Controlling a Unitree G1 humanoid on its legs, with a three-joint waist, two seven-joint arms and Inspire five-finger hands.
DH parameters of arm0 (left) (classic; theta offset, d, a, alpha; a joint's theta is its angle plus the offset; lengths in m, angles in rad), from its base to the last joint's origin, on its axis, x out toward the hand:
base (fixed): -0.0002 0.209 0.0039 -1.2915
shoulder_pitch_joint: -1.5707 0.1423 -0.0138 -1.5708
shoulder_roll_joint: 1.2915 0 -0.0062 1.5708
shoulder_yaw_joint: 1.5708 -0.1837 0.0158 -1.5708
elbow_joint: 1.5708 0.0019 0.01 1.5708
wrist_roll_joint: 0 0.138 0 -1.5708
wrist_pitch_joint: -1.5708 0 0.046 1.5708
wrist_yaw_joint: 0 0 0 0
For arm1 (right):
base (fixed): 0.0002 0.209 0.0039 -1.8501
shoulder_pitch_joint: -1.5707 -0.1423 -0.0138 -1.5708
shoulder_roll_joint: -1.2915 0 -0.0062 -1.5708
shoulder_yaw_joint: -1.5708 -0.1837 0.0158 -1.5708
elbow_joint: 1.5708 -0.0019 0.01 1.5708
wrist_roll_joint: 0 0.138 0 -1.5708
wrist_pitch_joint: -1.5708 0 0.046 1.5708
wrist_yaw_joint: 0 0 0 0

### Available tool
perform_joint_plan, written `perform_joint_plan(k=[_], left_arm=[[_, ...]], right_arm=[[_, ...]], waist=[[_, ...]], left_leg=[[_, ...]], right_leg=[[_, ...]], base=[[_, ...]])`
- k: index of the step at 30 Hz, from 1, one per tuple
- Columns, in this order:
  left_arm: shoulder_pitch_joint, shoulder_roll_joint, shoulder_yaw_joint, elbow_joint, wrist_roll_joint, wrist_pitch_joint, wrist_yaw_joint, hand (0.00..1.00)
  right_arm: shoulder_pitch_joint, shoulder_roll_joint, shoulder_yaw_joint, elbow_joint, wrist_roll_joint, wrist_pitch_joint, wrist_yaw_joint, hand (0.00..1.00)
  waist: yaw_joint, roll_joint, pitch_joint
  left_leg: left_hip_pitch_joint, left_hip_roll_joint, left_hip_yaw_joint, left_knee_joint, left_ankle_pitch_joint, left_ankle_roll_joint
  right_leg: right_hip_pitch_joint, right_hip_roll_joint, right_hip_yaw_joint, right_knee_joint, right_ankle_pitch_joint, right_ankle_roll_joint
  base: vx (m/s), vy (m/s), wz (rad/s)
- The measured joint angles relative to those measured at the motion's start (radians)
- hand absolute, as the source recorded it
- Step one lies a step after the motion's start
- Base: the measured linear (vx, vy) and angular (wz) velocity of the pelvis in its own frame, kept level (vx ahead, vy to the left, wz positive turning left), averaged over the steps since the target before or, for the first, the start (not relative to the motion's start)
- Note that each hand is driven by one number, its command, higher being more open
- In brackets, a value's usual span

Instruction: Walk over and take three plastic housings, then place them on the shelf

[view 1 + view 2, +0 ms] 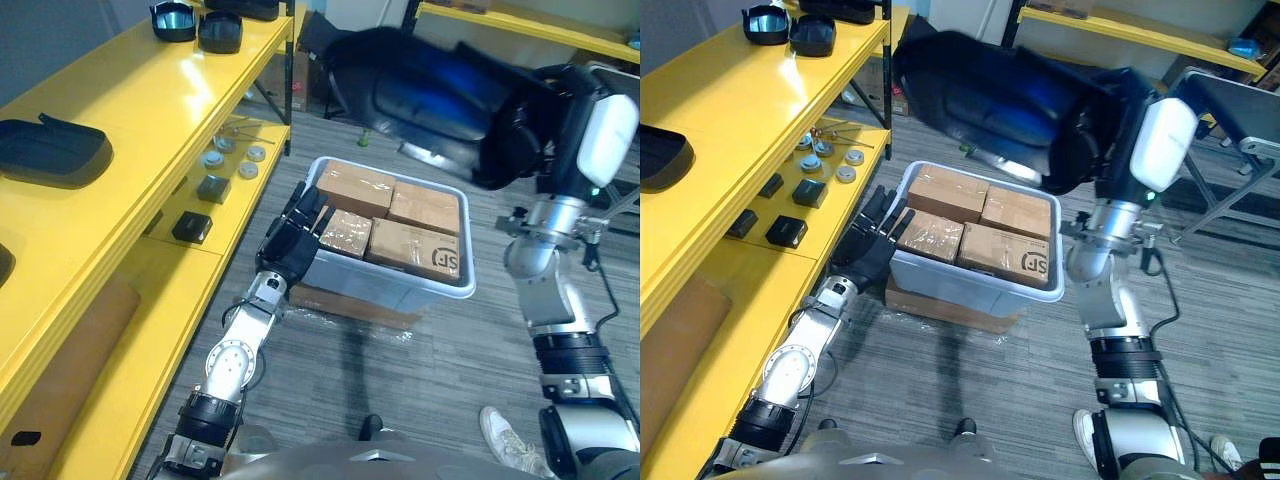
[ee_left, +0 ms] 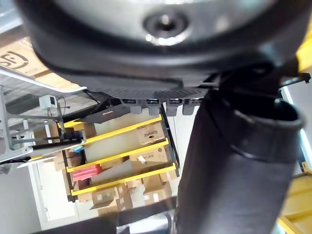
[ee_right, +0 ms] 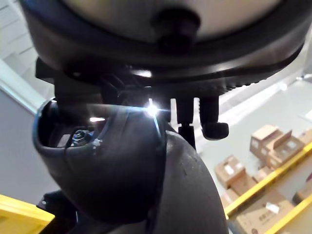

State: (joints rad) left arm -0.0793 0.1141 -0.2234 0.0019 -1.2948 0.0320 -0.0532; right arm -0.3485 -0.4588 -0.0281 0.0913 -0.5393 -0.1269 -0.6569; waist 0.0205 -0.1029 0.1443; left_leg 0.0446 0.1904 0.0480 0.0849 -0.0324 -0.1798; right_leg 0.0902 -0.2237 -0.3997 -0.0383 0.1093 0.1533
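We stand on a grey striped carpet floor (image 1: 450, 350). A long yellow shelf (image 1: 170, 100) runs along its left edge, a second yellow shelf (image 1: 1120, 25) crosses the far side, and a grey wall (image 1: 50, 40) stands behind.

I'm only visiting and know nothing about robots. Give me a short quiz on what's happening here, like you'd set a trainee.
1. True or false: the right hand grips a large dark plastic housing.
2. What fills the white bin? A) bottles B) cardboard boxes C) cloths
3. Fill in: the left hand, fingers straight, is by a corner of the white ____.
Key: 1 true; 2 B, cardboard boxes; 3 bin.
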Motion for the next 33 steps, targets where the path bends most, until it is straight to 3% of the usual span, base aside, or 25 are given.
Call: perform_joint_plan(k=[6, 11, 20, 25, 33], left_arm=[[-0.050, -0.032, -0.101, 0.001, -0.047, -0.048, -0.003, 1.00], [-0.075, -0.037, -0.165, 0.009, -0.047, -0.047, -0.014, 1.00], [-0.075, -0.035, -0.219, 0.010, -0.008, -0.060, -0.024, 1.00], [-0.075, -0.035, -0.275, 0.010, 0.009, -0.104, -0.016, 1.00], [-0.078, -0.039, -0.340, 0.008, 0.002, -0.206, 0.186, 1.00]], right_arm=[[0.033, 0.101, 0.122, 0.014, 0.000, -0.021, 0.014, 0.00], [0.038, 0.152, 0.145, 0.031, 0.006, -0.033, -0.009, 0.00], [0.038, 0.159, 0.206, 0.036, 0.047, -0.033, -0.078, 0.00], [0.038, 0.159, 0.219, 0.070, 0.113, -0.033, -0.088, 0.00], [0.100, 0.205, 0.321, 0.071, 0.120, -0.026, -0.061, 0.00]], waist=[[0.006, 0.010, -0.015], [0.006, 0.012, -0.018], [0.006, 0.034, -0.038], [0.006, 0.052, -0.055], [0.007, 0.051, -0.081]], left_leg=[[-0.010, 0.000, -0.006, 0.015, 0.000, 0.000], [-0.020, -0.003, -0.025, 0.018, 0.000, 0.000], [-0.019, -0.006, -0.039, 0.020, 0.001, 0.001], [-0.020, -0.006, -0.044, 0.020, 0.001, 0.000], [-0.020, -0.006, -0.049, 0.018, 0.001, 0.000]], right_leg=[[0.001, 0.000, -0.004, 0.000, 0.006, -0.003], [0.007, -0.001, -0.020, 0.000, 0.006, -0.003], [0.029, -0.001, -0.042, -0.015, 0.007, -0.003], [0.034, -0.001, -0.050, -0.017, 0.007, -0.003], [0.038, 0.000, -0.055, -0.019, 0.007, -0.003]], base=[[-0.01, 0.007, 0.01], [0.00, 0.014, 0.11], [-0.01, 0.015, 0.05], [0.00, 0.011, 0.03], [0.00, 0.005, 0.02]])
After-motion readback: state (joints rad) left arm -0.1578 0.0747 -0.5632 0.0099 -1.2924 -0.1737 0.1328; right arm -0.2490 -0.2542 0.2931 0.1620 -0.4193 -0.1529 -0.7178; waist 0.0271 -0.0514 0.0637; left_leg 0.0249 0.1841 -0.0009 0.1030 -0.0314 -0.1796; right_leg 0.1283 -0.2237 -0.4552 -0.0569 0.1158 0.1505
